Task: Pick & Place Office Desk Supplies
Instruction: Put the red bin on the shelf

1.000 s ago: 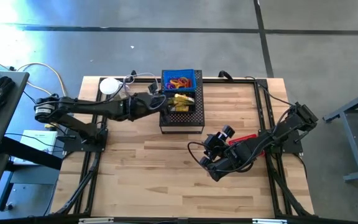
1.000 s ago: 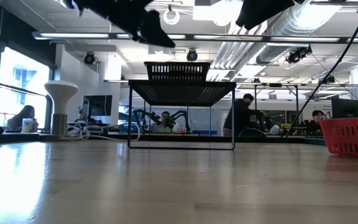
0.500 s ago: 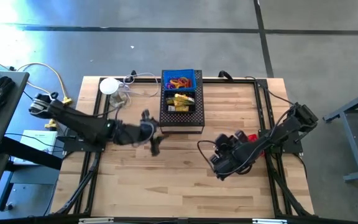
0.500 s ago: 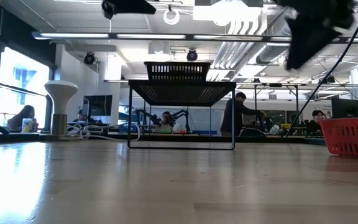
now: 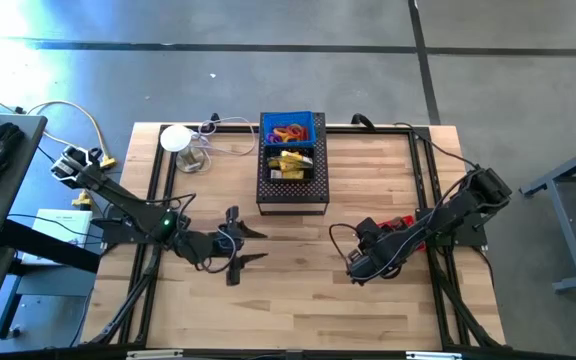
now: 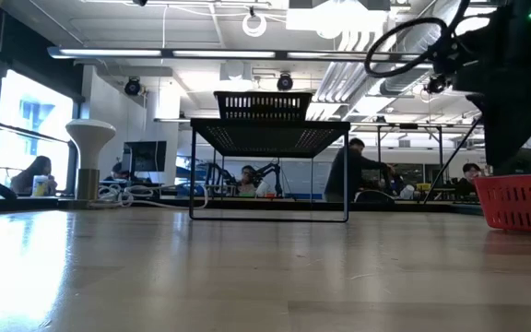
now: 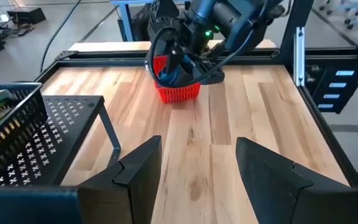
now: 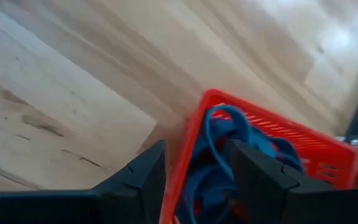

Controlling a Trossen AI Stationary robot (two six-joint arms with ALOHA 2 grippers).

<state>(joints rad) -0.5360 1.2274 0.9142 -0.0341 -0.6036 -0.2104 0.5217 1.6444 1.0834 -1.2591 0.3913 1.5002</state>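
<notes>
Left arm (image 5: 168, 228) now off organizer (image 5: 292, 175)

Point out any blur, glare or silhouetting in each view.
Right wrist view: red basket and wood smeared by blur. Low view: table glares at left; right arm only a dark silhouette. High view: floor glare at upper left. Left wrist view: sharp, evenly lit.
</notes>
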